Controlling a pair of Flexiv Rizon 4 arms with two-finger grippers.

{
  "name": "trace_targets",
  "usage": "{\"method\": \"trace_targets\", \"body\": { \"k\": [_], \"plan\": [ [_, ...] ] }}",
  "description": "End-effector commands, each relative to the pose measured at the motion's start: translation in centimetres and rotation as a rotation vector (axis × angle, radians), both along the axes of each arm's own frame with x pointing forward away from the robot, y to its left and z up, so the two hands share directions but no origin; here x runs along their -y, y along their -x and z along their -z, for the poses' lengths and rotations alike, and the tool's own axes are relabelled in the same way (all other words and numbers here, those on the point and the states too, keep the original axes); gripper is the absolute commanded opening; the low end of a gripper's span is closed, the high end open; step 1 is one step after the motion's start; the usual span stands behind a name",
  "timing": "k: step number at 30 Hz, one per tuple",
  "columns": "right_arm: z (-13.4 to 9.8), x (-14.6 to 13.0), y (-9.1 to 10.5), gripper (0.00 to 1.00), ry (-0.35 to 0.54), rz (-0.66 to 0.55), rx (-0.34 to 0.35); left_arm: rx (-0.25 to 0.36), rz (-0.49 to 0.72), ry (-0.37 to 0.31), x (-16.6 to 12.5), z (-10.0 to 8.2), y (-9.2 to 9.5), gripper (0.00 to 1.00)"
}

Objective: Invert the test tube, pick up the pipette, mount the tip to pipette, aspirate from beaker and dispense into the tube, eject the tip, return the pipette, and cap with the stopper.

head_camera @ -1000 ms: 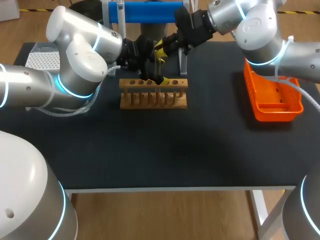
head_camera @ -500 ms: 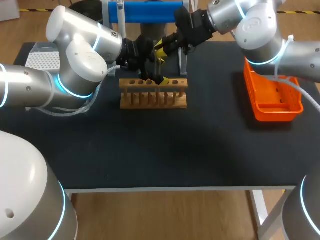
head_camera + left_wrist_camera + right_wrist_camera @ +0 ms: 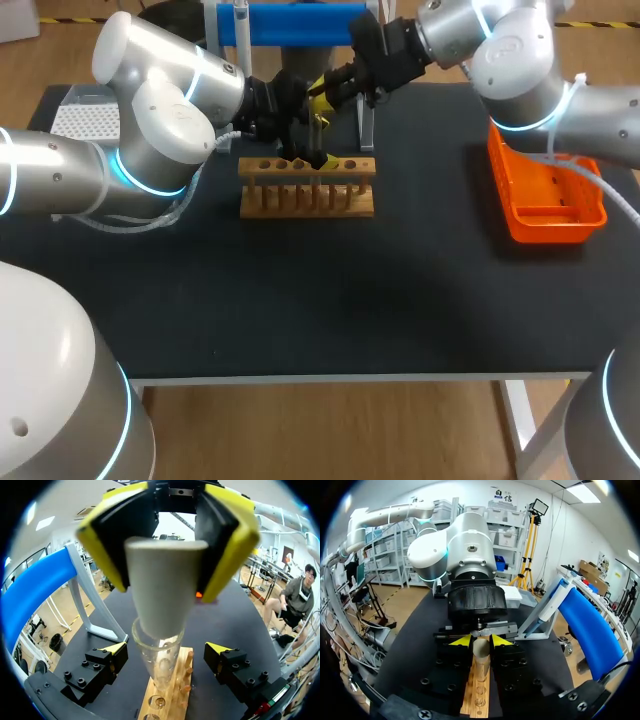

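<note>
A clear test tube [image 3: 159, 655] stands upright in the wooden rack [image 3: 307, 186]. My right gripper [image 3: 167, 575] is shut on a pale conical stopper [image 3: 165, 595], whose narrow end sits in the tube's mouth. In the right wrist view the stopper [image 3: 481, 649] shows between the yellow tips of that gripper [image 3: 481, 641], above the tube [image 3: 480, 672]. My left gripper [image 3: 166, 650] is open, its fingers wide apart on either side of the tube and not touching it. In the head view both grippers meet over the rack's middle, the right gripper [image 3: 320, 98] above the left gripper [image 3: 305, 157].
A blue pipette stand [image 3: 290, 22] rises just behind the rack, one metal leg [image 3: 367, 120] close to the right gripper. An orange basket [image 3: 545, 200] sits at the right of the table and a white tip box [image 3: 85, 120] at the far left.
</note>
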State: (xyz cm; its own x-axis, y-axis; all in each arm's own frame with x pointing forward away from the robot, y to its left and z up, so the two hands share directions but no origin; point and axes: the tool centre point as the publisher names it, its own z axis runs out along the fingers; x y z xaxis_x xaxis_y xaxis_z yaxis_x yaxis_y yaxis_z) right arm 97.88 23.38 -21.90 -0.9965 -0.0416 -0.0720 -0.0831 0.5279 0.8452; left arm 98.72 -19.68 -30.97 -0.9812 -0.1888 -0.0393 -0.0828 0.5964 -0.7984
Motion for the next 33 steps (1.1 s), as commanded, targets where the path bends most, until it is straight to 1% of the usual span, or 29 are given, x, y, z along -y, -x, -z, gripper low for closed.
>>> {"method": "trace_targets", "body": {
  "k": [1, 29, 30, 31, 32, 33],
  "plan": [
    [0.1, -0.1, -0.1, 0.0, 0.003, -0.001, 0.001, -0.003, 0.002, -0.001, 0.0, 0.0, 0.0, 1.0],
    [2.8, 0.3, 0.3, 0.0, 0.068, -0.003, -0.032, -0.003, 0.002, -0.001, 0.0, 0.0, 0.0, 1.0],
    [2.9, 0.3, 0.3, 0.04, 0.07, -0.004, -0.034, -0.003, 0.002, -0.001, 0.0, 0.0, 0.0, 1.0],
    [3.0, 0.4, 0.4, 0.29, 0.072, -0.003, -0.034, -0.003, 0.002, -0.001, 0.0, 0.0, 0.0, 1.0],
    [3.0, 0.4, 0.4, 0.47, 0.073, -0.002, -0.034, -0.003, 0.002, -0.001, 0.0, 0.0, 0.0, 1.0],
    [3.1, 0.6, 0.5, 0.8, 0.071, 0.003, -0.034, -0.003, 0.002, -0.001, 0.0, 0.0, 0.0, 1.0]
  ]
}}
